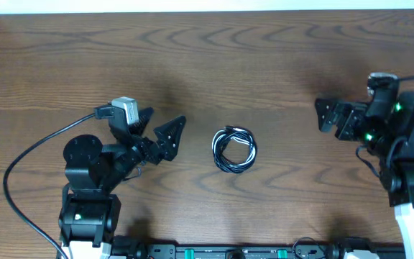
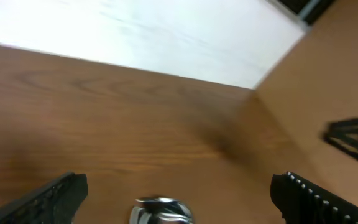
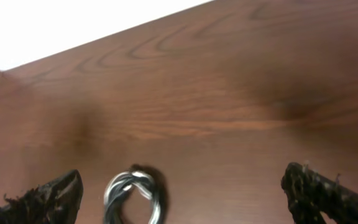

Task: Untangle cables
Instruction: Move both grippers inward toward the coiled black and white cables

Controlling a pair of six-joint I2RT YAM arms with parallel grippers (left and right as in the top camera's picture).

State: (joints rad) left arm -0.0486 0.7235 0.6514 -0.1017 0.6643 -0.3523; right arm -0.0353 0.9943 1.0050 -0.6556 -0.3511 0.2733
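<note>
Since the black and white cables [image 1: 233, 150] are wound together in one small round bundle, they have no long side to line up with. They lie in the middle of the table [image 1: 264, 57], between the two arms, touching neither. The left gripper [image 1: 165, 124] is nearer, with the bundle off to its right. The right gripper [image 1: 323, 116] is farther away. Both have their jaws wide apart and hold nothing. I think the left one has the shorter reach.
</note>
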